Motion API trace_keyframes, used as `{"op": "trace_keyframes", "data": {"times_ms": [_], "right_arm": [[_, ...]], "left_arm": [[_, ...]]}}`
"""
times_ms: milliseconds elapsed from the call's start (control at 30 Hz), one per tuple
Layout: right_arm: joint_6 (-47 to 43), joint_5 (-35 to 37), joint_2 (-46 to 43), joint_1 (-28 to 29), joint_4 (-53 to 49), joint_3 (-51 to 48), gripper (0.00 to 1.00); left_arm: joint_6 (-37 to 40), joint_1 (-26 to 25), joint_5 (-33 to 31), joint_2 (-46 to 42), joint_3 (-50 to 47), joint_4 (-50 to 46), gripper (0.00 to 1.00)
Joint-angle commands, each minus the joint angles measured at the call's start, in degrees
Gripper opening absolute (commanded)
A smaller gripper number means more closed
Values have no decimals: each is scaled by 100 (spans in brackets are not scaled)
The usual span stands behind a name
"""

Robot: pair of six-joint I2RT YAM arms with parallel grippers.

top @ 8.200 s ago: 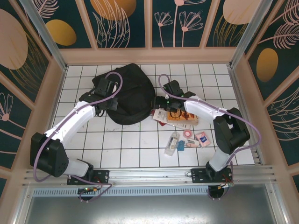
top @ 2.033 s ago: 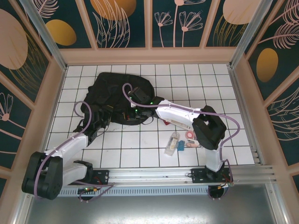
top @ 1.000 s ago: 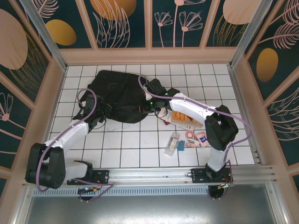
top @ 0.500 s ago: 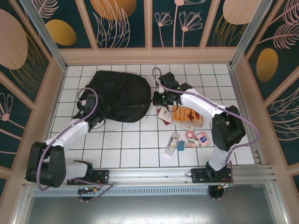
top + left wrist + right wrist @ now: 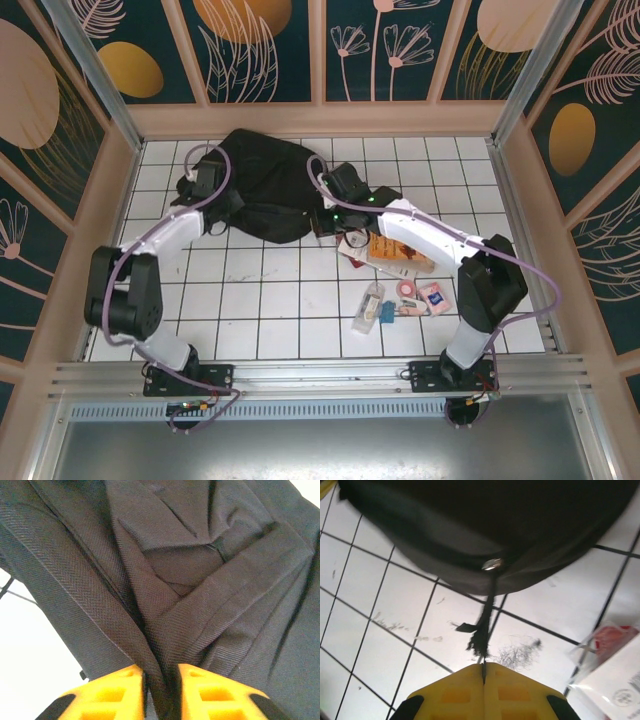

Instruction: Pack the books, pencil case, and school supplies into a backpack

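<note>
Black soft fabric backpack (image 5: pixel 265 185) lay far-centre on white tiles (image 5: pixel 300 300) | left gripper (image 5: pixel 160 685) clamped a fabric fold | right gripper (image 5: pixel 484 669) closed on thin black zip cord (image 5: pixel 481 630) | risk was cord slipping free if bag dragged along

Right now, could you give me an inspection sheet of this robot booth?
Surface: white tiled table, faint scuffs.
Job's things: black backpack at the back; orange book, white book, tape roll, card and clear packet loose to its right.
Clutter: nothing seen.
Grippers: left gripper shut on a backpack fold; right gripper shut on the zip pull.
Cables: purple cables, slack loops.
Surroundings: leaf-patterned walls.
</note>
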Motion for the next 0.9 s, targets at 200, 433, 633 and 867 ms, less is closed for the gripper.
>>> {"op": "trace_keyframes", "data": {"times_ms": [200, 433, 633, 867], "right_arm": [[885, -822, 555, 247, 752, 527, 0], [1392, -1217, 822, 289, 1257, 759, 0], [1530, -1509, 1407, 582, 1150, 1653, 0], [1695, -1631, 2028, 945, 786, 2792, 0]], "left_arm": [[-32, 39, -350, 508, 1436, -915, 74], [-789, 38, -507, -828, 801, -1687, 75], [-1806, 34, 644, -1621, -370, -1657, 74], [-1627, 39, -156, -2302, -75, -2350, 76]]}}
